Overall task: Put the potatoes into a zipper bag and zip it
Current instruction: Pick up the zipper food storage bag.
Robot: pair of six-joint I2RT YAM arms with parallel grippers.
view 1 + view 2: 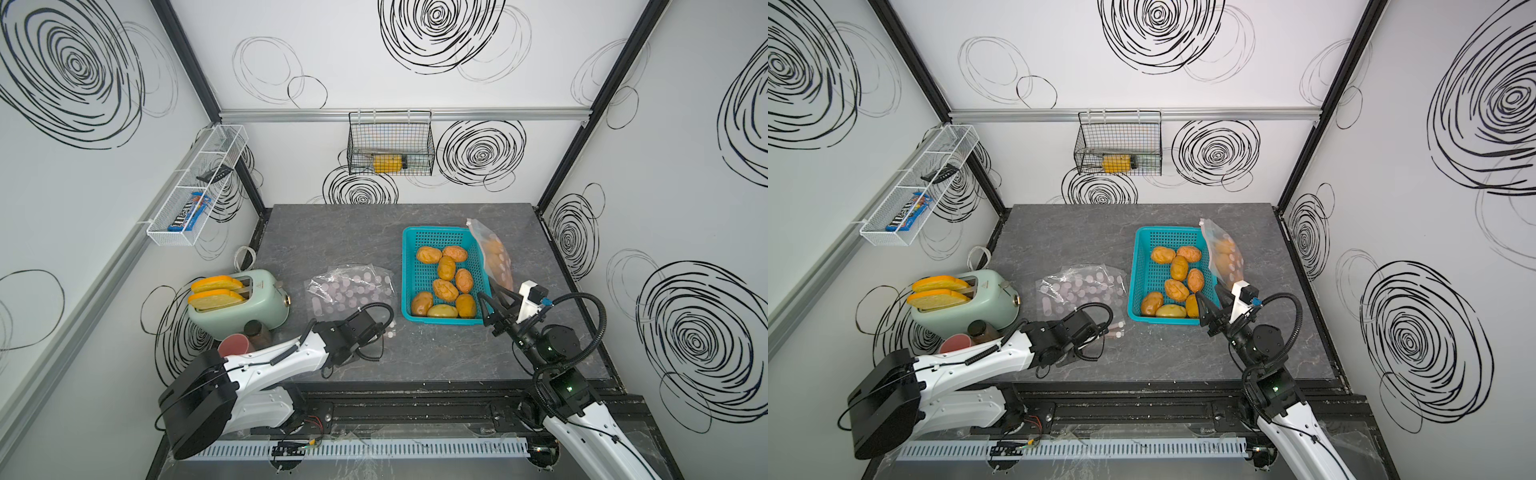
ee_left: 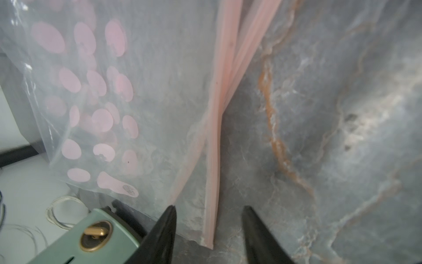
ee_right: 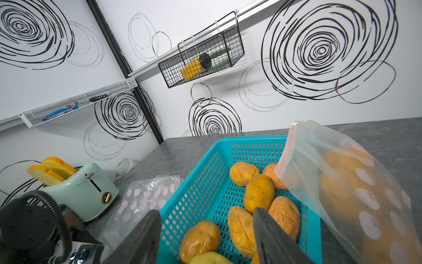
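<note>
Our left gripper (image 2: 208, 206), released, straddles zip strip (image 2: 215, 141) of the flat bag (image 2: 159, 91), lengthwise between jaws; right gripper (image 3: 205, 210) released, empty

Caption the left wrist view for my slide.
Left end effector straddles the pink zipper strip of a dotted zipper bag on grey tabletop.

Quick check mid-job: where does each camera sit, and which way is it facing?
Top views: high at the front, looking down on the table; left arm and right arm show.
Left wrist: low over the table, facing the empty bag and zipper; left gripper tips show.
Right wrist: by the basket, facing the back wall; right gripper tips show.
Shared: both wrist views show the toaster.
</note>
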